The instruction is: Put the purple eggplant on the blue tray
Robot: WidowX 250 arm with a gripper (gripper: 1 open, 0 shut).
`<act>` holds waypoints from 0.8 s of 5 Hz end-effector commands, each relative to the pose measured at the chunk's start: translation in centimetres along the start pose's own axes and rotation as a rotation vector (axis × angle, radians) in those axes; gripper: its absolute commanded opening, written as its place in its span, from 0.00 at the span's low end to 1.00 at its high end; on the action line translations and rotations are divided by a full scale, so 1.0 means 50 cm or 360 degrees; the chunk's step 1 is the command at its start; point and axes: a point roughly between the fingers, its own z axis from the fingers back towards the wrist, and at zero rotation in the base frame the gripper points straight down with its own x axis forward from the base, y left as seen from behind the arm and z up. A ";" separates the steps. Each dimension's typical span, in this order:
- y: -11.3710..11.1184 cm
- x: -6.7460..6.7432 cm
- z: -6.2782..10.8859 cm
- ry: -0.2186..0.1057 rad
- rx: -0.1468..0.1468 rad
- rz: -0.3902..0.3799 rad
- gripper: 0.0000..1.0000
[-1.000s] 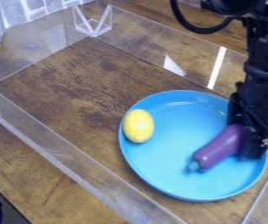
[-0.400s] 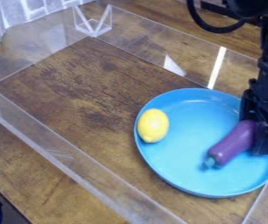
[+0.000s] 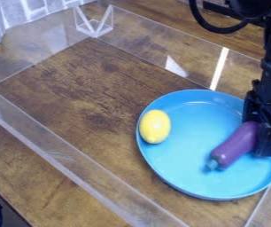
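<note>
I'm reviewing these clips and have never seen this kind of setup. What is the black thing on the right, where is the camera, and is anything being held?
The black thing is a robot arm, reaching down from the upper right; its gripper points straight down with the jaws open. The single camera looks down at an angle onto a wooden table fenced by clear plastic walls. On the table sits a blue tray. A purple eggplant lies on the tray with one end at the jaws, which are not clamped on it. A yellow lemon rests at the tray's left rim.

Wooden table (image 3: 90, 97) left half free; lemon (image 3: 156, 127) blocks blue tray (image 3: 191, 182) left rim
</note>
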 end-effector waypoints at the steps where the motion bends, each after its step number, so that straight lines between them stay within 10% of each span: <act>1: 0.002 -0.029 -0.013 0.0058 -0.0033 0.0020 0.00; 4: -0.017 -0.033 0.008 0.0045 -0.0012 0.0171 0.00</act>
